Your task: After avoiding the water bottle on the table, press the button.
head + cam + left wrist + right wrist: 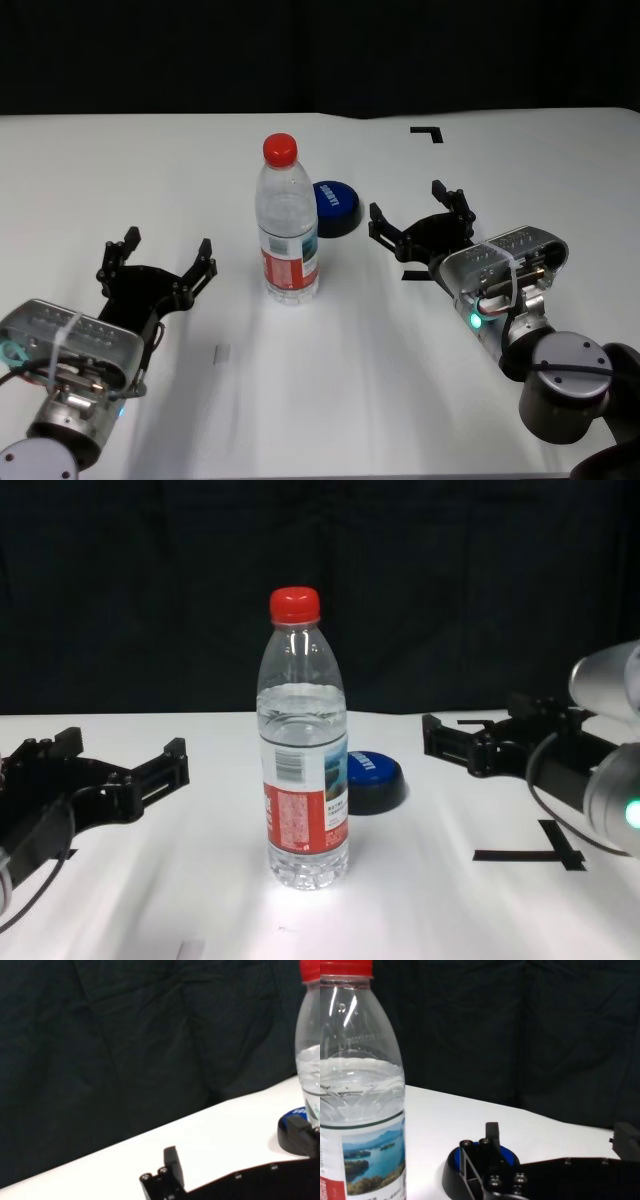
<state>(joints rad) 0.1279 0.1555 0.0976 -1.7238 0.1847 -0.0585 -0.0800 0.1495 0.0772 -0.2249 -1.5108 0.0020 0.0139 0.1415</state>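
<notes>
Backdrop: a black cloth curtain (150, 55) fills the top of the head view, behind the far edge of the white surface; it has soft folds in the left wrist view (125, 1040).
Corner mark: a black L-shaped tape mark (428, 131), upper right of the head view.
T mark: a black T-shaped tape mark (530, 854), lower right of the chest view.
Small patch: a faint grey rectangle (222, 352), lower left of centre in the head view; what it is cannot be told.
</notes>
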